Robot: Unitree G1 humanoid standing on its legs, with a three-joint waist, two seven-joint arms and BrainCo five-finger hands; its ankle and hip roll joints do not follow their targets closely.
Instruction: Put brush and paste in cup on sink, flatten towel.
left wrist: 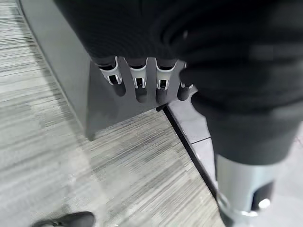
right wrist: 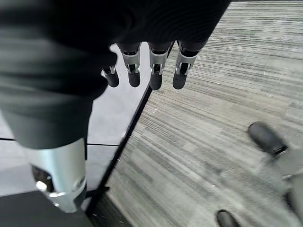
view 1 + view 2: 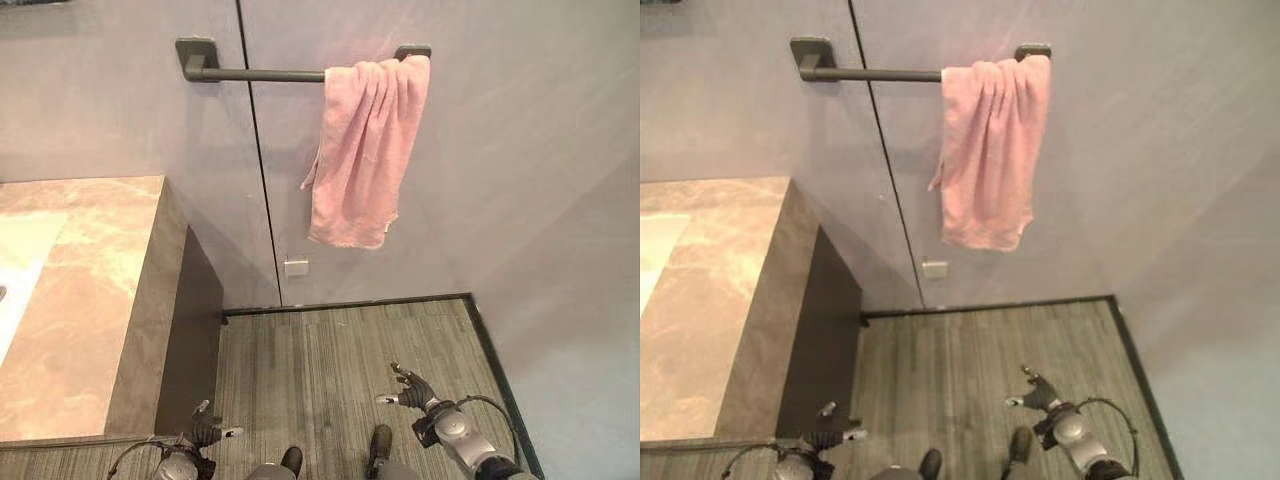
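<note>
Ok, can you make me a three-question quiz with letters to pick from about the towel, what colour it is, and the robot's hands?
1. Where is the towel?
A. on the floor
B. hanging on the wall bar
C. on the counter

2. What colour is the towel?
A. blue
B. white
C. pink

3. What are the left hand and right hand doing?
A. hanging open, holding nothing
B. gripping the towel
C. holding a cup

Answers: 1 B, it is draped over the bar's right end, bunched up. 2 C, it is plainly pink against the grey wall. 3 A, both wrist views show relaxed fingers over bare floor.
</note>
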